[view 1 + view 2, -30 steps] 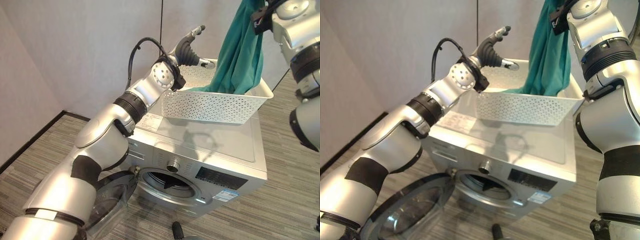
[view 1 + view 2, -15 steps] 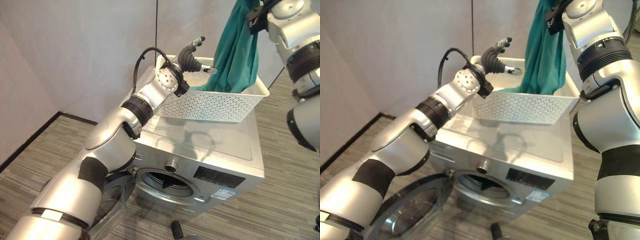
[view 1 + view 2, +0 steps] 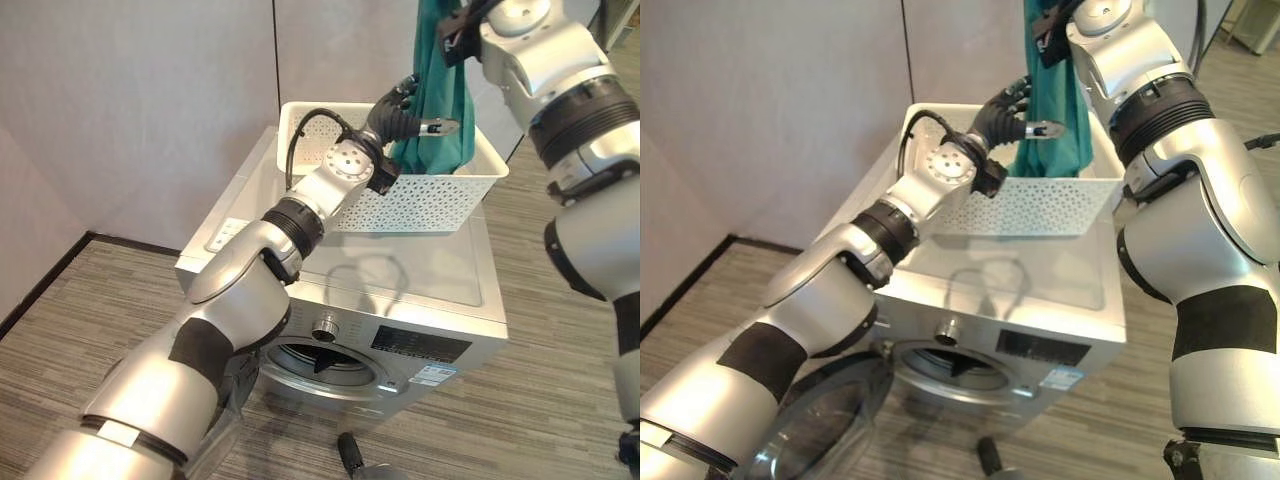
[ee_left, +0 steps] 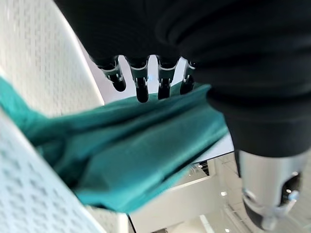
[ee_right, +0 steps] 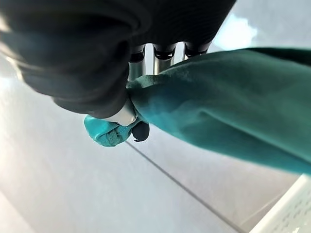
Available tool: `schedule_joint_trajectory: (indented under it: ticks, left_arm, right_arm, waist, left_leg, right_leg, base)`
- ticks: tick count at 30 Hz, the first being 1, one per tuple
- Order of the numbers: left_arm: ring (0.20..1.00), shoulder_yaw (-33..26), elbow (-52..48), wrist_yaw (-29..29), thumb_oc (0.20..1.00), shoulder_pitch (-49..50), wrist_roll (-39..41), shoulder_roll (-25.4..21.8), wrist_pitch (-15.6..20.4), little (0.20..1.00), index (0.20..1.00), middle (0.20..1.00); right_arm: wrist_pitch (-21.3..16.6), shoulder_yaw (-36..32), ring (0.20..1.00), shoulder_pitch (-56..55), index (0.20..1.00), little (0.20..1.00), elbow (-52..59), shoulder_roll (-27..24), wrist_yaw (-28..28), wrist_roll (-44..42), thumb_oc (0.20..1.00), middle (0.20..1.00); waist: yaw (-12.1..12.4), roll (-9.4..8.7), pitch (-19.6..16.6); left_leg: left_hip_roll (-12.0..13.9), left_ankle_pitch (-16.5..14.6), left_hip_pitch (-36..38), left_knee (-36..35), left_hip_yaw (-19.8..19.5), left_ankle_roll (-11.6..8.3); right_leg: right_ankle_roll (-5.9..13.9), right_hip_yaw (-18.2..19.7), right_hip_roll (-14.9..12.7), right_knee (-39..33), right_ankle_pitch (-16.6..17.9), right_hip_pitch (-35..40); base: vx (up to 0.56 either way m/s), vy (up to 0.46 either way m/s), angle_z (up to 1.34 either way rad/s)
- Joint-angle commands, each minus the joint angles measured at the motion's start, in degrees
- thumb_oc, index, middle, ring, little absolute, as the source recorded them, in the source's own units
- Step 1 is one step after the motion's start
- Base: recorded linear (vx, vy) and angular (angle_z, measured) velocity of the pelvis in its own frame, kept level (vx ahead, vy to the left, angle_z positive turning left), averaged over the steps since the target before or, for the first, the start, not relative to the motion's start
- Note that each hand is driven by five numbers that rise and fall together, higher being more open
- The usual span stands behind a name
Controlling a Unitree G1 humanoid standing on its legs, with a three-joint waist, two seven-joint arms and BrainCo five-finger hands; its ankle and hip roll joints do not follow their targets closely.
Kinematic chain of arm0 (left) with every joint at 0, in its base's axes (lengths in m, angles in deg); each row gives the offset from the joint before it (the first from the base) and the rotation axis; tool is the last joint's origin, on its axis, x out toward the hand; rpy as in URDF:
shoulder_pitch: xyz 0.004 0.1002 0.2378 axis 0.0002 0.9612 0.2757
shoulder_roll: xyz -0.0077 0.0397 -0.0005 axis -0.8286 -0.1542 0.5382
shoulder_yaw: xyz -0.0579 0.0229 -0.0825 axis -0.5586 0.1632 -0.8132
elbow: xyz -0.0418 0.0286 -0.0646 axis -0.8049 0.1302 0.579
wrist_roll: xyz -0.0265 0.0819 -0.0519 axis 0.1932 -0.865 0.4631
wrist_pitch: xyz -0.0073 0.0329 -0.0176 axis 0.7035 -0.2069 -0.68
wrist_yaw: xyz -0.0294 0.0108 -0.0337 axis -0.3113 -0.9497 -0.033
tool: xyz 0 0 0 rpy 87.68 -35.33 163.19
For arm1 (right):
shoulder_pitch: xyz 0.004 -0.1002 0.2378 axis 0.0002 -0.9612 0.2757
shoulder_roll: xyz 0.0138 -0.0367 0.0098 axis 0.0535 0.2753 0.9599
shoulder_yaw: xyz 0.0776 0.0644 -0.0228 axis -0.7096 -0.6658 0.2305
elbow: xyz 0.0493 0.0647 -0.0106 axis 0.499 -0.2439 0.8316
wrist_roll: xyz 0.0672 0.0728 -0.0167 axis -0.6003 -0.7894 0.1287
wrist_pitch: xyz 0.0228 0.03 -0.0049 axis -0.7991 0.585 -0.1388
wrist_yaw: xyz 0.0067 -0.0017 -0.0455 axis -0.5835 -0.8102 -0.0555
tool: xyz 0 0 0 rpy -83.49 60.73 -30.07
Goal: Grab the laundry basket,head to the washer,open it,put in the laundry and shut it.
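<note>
Our right hand (image 5: 114,92) is raised high above the washer (image 3: 400,300), its thumb and fingers pinching a bunched top edge of the teal garment (image 3: 440,120), which hangs straight down from it into the white perforated laundry basket (image 3: 420,200). That basket sits on the washer's flat top, toward the back, against the grey wall (image 3: 140,110). Our left hand (image 3: 400,115) reaches over the basket's near rim beside the hanging cloth; its fingers (image 4: 141,85) are loosely extended, holding nothing, their dark tips right at the fabric, though we cannot tell whether they touch it. Below, the washer's round door (image 3: 815,430) is swung open to our left, leaving the drum opening (image 3: 320,362) exposed above the striped grey floor (image 3: 90,300).
</note>
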Motion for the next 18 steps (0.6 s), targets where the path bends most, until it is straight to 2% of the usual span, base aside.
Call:
schedule_joint_trajectory:
  ticks: [1, 8, 16, 17, 18]
  left_arm:
    - [1.000, -2.5, 6.8, -2.0, 1.000, -6.7, 0.2, -0.1, 2.0, 1.000, 1.000, 1.000]
    - [1.000, -3.6, 7.1, -3.5, 1.000, -9.2, 1.4, -0.2, 2.4, 1.000, 1.000, 1.000]
    - [1.000, -2.6, 5.0, -3.0, 1.000, -11.7, 3.1, -3.9, 3.6, 1.000, 1.000, 1.000]
    - [0.200, -1.3, 5.1, -2.4, 0.200, -12.1, 1.2, -4.8, 3.8, 0.200, 0.200, 0.200]
    - [0.200, -1.4, 5.2, -2.4, 0.200, -11.7, 1.8, -5.0, 4.0, 0.200, 0.200, 0.200]
  right_arm:
    - [-5.8, -2.2, 0.200, 12.1, 0.200, 0.200, -6.2, 1.1, 1.4, -6.5, 0.200, 0.200]
    - [-6.7, -2.4, 0.200, 11.9, 0.200, 0.200, -4.3, 4.0, 1.5, -9.7, 0.200, 0.200]
    - [-8.0, -3.7, 0.200, 10.7, 0.200, 0.200, -2.4, 6.1, 1.6, -10.4, 0.200, 0.200]
    - [-8.5, -3.9, 0.200, 10.3, 0.200, 0.200, -1.7, 6.1, 1.5, -10.5, 0.200, 0.200]
    - [-8.8, -3.9, 0.200, 10.1, 0.200, 0.200, -1.2, 6.4, 1.5, -10.6, 0.200, 0.200]
  waist:
    - [-0.7, 0.52, -0.3]
    - [-1.2, 1.13, -0.2]
    - [-1.9, 1.90, -0.2]
    - [-2.1, 2.07, -0.1]
    - [-2.3, 2.17, -0.1]
  left_leg:
    - [1.0, 0.2, 6.2, 0.3, -1.1, -0.98]
    - [1.2, 1.3, 5.9, 0.3, -0.5, -1.41]
    - [1.4, 2.6, 5.9, 0.3, 0.7, -1.85]
    - [1.4, 2.9, 5.8, 0.3, 0.8, -1.94]
    - [1.4, 3.1, 5.8, 0.3, 0.8, -2.00]
  right_leg:
    - [5.35, -3.7, -3.1, 0.3, -3.7, 3.6]
    - [5.36, -3.3, -2.8, 0.1, -3.3, 3.2]
    - [5.58, -2.6, -2.2, 0.0, -2.8, 2.7]
    - [5.61, -2.5, -2.2, 0.0, -2.6, 2.6]
    - [5.63, -2.5, -2.2, 0.0, -2.6, 2.6]
  base:
    - [0.00, 0.000, 0.00]
    - [0.01, -0.010, -0.01]
    - [0.01, -0.010, -0.06]
    - [0.02, -0.009, -0.12]
    - [0.02, -0.010, -0.07]
